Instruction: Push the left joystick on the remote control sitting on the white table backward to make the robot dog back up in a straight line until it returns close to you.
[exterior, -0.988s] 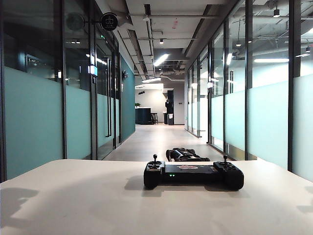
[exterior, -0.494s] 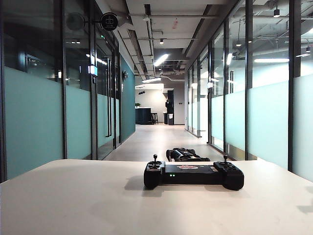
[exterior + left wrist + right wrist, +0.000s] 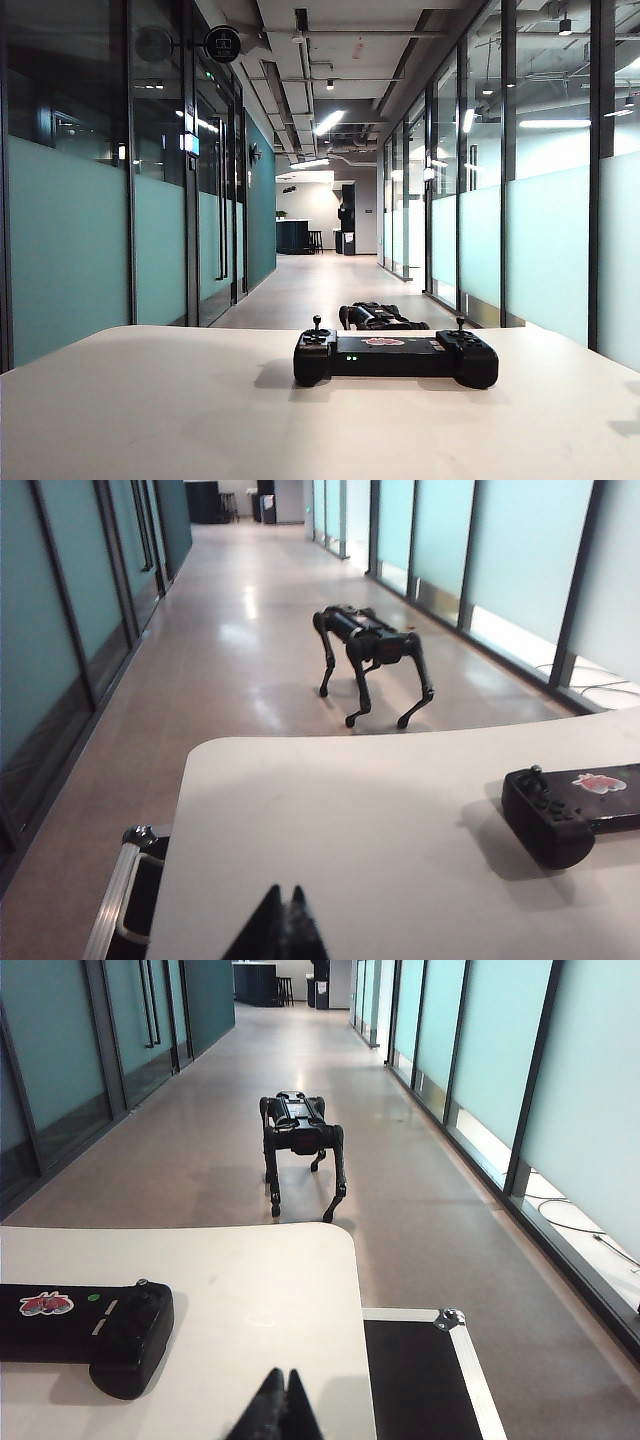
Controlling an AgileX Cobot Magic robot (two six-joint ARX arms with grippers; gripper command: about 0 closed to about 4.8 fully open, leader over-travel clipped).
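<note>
The black remote control [image 3: 395, 357] lies on the white table [image 3: 150, 420], its left joystick [image 3: 317, 325] standing upright with nothing touching it. Just beyond the table's far edge the robot dog [image 3: 375, 316] stands on the corridor floor. Neither gripper shows in the exterior view. My left gripper [image 3: 285, 892] is shut and empty, high over the table, well short of the remote control [image 3: 560, 810] and its left joystick [image 3: 535, 773]. My right gripper [image 3: 280, 1375] is also shut and empty, near the remote control's [image 3: 90, 1325] other end. The robot dog [image 3: 300, 1135] is on all four legs.
Glass partition walls line both sides of the long corridor. A black case with metal edging [image 3: 135, 880] sits beside the table on the left, and another case [image 3: 420, 1380] on the right. The controller's right stick [image 3: 460, 327] also stands upright.
A dark shadow at the table's left front edge has slid away. The remote control and the robot dog have stayed where they were.
</note>
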